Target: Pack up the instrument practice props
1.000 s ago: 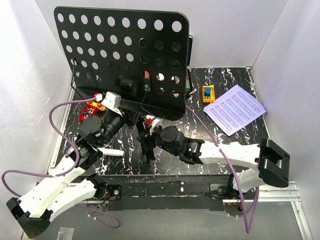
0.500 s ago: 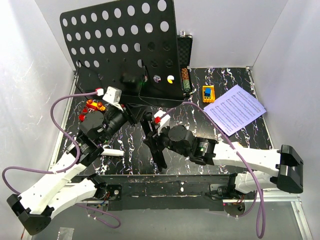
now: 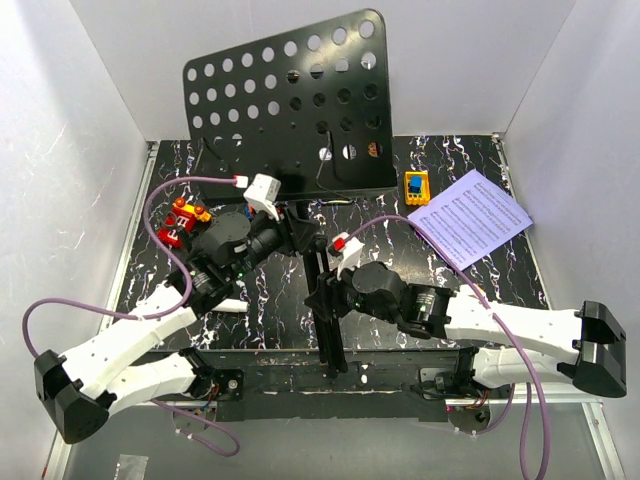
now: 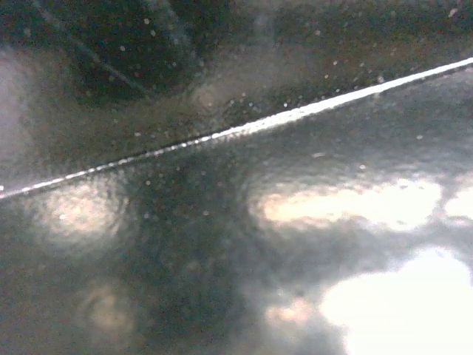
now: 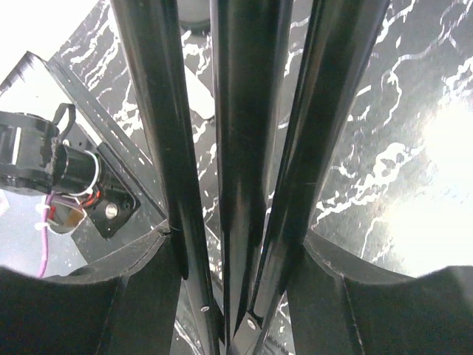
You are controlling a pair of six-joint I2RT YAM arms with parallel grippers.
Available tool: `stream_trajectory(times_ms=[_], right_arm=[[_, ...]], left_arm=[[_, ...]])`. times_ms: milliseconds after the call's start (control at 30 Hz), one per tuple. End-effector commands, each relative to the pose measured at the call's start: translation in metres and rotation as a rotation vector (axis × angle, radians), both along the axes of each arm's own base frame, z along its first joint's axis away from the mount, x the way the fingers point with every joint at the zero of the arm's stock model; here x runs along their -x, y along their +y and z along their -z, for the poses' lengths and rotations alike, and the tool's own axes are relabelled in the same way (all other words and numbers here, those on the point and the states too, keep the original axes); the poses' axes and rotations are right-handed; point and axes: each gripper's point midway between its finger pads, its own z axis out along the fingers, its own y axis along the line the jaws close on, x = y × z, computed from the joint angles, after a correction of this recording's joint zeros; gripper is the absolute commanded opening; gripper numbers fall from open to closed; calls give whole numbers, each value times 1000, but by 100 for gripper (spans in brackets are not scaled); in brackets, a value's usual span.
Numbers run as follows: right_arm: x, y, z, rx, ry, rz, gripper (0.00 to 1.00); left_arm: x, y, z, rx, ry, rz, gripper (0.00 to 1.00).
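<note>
Swung round since a second ago, the music stand [image 3: 290,100] now has its perforated desk further right, over the back middle of the table [image 3: 480,290] rather than the back left corner. It tilts with its right side higher. Its folded legs [image 3: 328,320] have come toward the near edge and now reach past it, over the strip between the arm bases. The right arm has stretched out flatter along the front, with its elbow carried far to the right.

The right gripper [image 3: 325,298] is clenched around the folded legs, about halfway along them. In the right wrist view three black tubes [image 5: 244,148] run side by side between its fingers [image 5: 140,296], which press against the outer two.

The left gripper [image 3: 290,237] sits at the stand's neck, just below the desk's lower edge. Black on black from above, and with the left wrist view filled by a blurred dark surface, this claw is hard to make out, but it grips the stand.

One sheet-music page [image 3: 470,218] lies flat at the right of the table, well apart from both arms. A white microphone [image 3: 228,306] lies on its side beside the left forearm. A yellow toy block [image 3: 416,187] sits between the page and the desk, and red toy blocks [image 3: 180,220] cluster at the left edge.
</note>
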Motion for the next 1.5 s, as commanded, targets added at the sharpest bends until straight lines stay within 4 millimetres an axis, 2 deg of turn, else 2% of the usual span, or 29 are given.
stream_trajectory(times_ms=[0, 200, 367, 433, 633, 967, 1100, 1300, 1467], right_arm=[[12, 13, -67, -283, -12, -43, 1], [12, 8, -50, -265, 15, -20, 1], [11, 2, -53, -276, 34, -6, 1], [13, 0, -63, -301, 40, -8, 1], [14, -8, -96, -337, 20, -9, 1], [17, -13, -125, -390, 5, -15, 1], [23, -12, -131, -390, 25, -43, 1], [30, -10, -118, -384, 89, -59, 1], [36, -6, -108, -388, 164, -69, 1]], left_arm=[[-7, -10, -8, -39, -116, -18, 0], [-9, -27, 27, -79, -74, -22, 0], [-17, -28, 42, -100, -48, -66, 0], [-19, -29, 38, -96, -49, -75, 0], [-26, -26, 10, -67, -87, -112, 0], [-30, -21, -31, -11, -148, -151, 0], [-29, -21, -40, 1, -148, -149, 0], [-25, -25, -18, -22, -100, -132, 0], [-23, -31, 23, -75, -18, -116, 0]])
